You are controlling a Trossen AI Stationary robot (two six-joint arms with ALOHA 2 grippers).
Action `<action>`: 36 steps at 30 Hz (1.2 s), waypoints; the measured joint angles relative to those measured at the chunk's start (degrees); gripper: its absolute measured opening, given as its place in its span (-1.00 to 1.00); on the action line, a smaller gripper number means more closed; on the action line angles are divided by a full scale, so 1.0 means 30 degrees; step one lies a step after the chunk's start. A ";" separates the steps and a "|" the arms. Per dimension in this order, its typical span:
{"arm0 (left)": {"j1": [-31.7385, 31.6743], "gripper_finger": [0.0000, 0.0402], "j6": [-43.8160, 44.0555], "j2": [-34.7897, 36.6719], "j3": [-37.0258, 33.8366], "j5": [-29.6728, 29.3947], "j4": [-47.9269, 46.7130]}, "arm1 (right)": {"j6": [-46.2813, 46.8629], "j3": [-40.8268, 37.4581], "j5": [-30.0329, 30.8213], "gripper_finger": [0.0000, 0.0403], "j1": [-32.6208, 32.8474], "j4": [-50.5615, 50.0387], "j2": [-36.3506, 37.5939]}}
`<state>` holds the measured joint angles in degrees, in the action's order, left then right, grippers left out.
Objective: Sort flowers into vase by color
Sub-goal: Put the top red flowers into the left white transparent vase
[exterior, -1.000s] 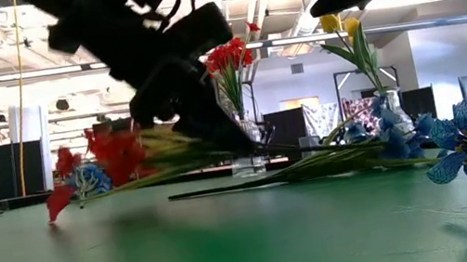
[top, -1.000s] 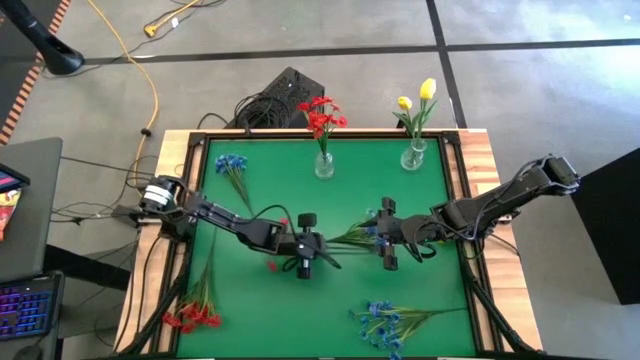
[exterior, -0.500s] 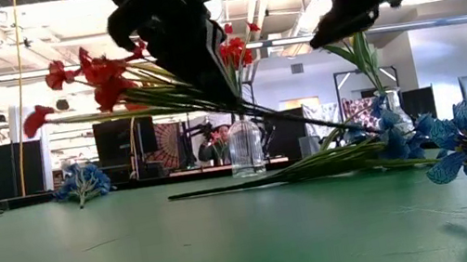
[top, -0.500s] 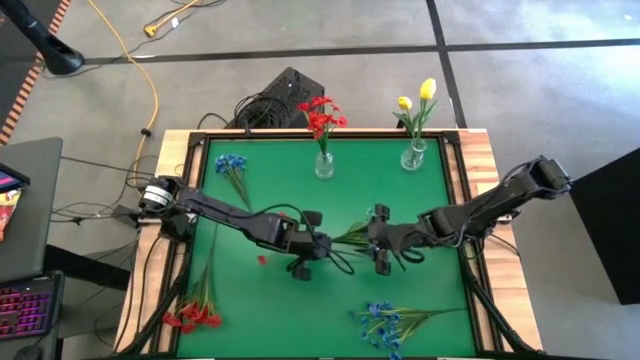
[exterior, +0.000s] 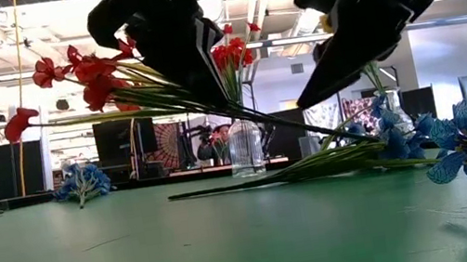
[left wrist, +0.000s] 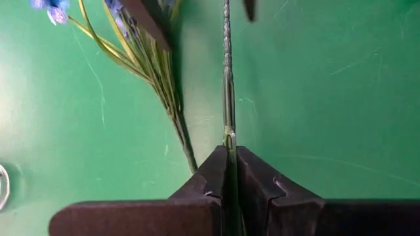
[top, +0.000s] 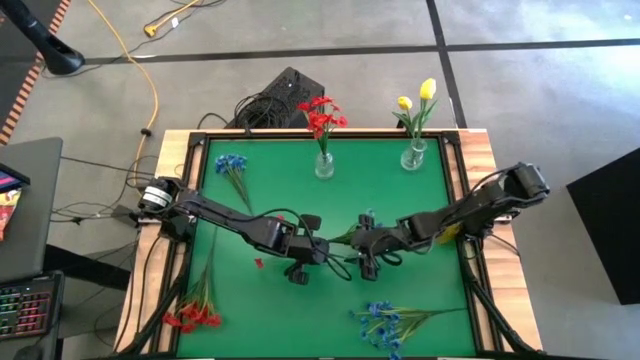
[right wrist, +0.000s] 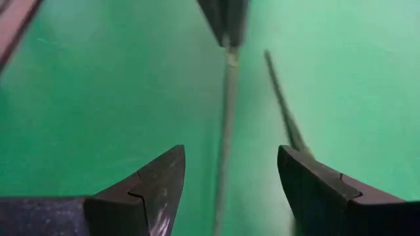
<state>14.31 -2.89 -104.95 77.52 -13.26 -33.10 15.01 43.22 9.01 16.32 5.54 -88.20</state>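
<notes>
Red spray [exterior: 74, 76] is up off the bench, stem clamped in the left pincer [left wrist: 230, 172], blooms at upper left of the low view. Another red bunch [top: 321, 116] stands upright in a glass vase [top: 324, 166] top center, yellow buds [top: 418, 100] in a vase [top: 413, 156] top right. Blue sprays lie flat: upper left [top: 233, 170], bottom center [top: 390, 322], one mid-bench [left wrist: 141, 59]. Red spray [top: 195, 310] flat at lower left.

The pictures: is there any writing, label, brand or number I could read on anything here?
None can be read. The vases, flowers and both arms show no lettering. The screens in the room behind the table are too blurred to read.
</notes>
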 joint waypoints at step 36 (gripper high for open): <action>-0.0058 -0.83 -0.1653 0.0000 0.0000 0.0156 0.0502 | 0.1053 0.0029 -0.0480 -0.82 -0.0093 0.1343 -0.1909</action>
<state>14.13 -7.85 -104.95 77.52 -12.79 -31.60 18.17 43.31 7.57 16.04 9.57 -93.93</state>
